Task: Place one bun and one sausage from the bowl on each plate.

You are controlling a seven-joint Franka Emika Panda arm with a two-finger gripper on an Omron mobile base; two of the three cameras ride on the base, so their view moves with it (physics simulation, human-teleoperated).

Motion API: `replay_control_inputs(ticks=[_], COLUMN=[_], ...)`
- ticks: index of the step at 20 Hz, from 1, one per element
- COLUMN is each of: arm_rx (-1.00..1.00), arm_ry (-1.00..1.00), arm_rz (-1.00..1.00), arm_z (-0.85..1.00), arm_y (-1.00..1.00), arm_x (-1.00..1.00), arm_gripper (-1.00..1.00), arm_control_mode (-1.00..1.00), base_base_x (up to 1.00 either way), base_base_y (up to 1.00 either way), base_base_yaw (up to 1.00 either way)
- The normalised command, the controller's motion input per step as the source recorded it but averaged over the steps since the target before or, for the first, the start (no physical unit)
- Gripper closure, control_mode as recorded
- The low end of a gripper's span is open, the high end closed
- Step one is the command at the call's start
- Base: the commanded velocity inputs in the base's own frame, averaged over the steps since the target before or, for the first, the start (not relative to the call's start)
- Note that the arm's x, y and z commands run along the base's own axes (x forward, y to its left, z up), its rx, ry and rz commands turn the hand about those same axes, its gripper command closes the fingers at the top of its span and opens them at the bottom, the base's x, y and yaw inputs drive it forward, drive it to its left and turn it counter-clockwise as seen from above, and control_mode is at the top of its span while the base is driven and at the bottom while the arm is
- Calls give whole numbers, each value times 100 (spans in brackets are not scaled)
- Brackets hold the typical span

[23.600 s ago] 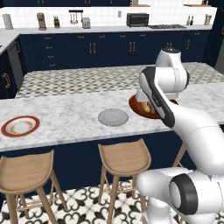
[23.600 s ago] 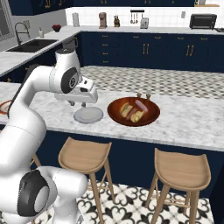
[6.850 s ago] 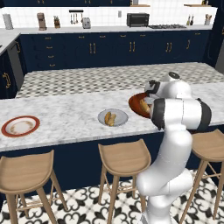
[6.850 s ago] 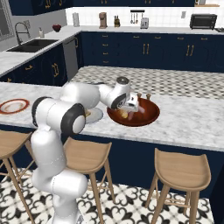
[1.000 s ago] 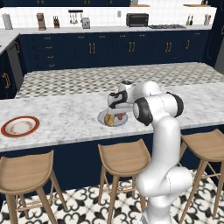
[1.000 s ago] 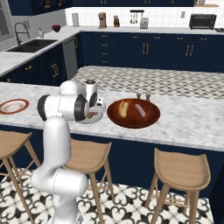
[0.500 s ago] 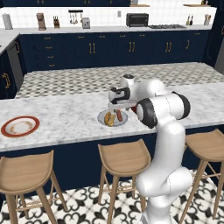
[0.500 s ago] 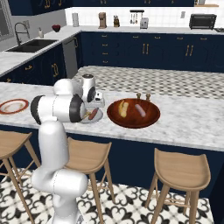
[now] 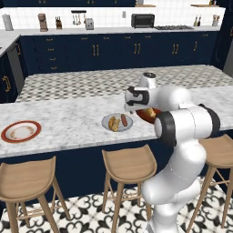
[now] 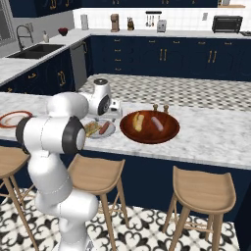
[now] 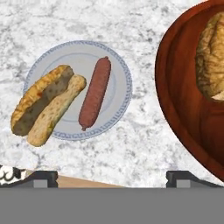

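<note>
A: Where do the gripper (image 11: 111, 177) jaws stand?
B: Spread wide and holding nothing; in the hand view they hover above the marble bench (image 11: 144, 144), between the grey plate (image 11: 119, 70) and the bowl (image 11: 175, 109).

A: What lies on that plate?
B: A bun (image 11: 46, 104) toward 9 o'clock, overhanging the rim; a sausage (image 11: 95, 92) just beside it at the middle, lying lengthwise.

A: And the bowl?
B: At 3 o'clock of the grey plate, near but apart; in the right base view it holds another bun (image 10: 139, 121) and another sausage (image 10: 156, 123).

A: The red-rimmed plate (image 9: 20, 131)?
B: Well apart toward 9 o'clock along the bench in the left base view.
</note>
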Motion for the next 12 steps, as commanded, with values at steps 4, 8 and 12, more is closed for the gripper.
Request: replay_control_inputs(ticks=[4, 8, 12], arm_rx=[0, 0, 0], arm_ry=[-4, -4, -2], arm_rz=[0, 0, 0], arm_z=[17, 14, 0], arm_y=[-62, -44, -29], arm_x=[-16, 14, 25], arm_gripper=[-100, -100, -100], arm_control_mode=[-100, -100, -100], base_base_x=[0, 0, 0], base_base_y=[0, 0, 0], base_base_yaw=[0, 0, 0])
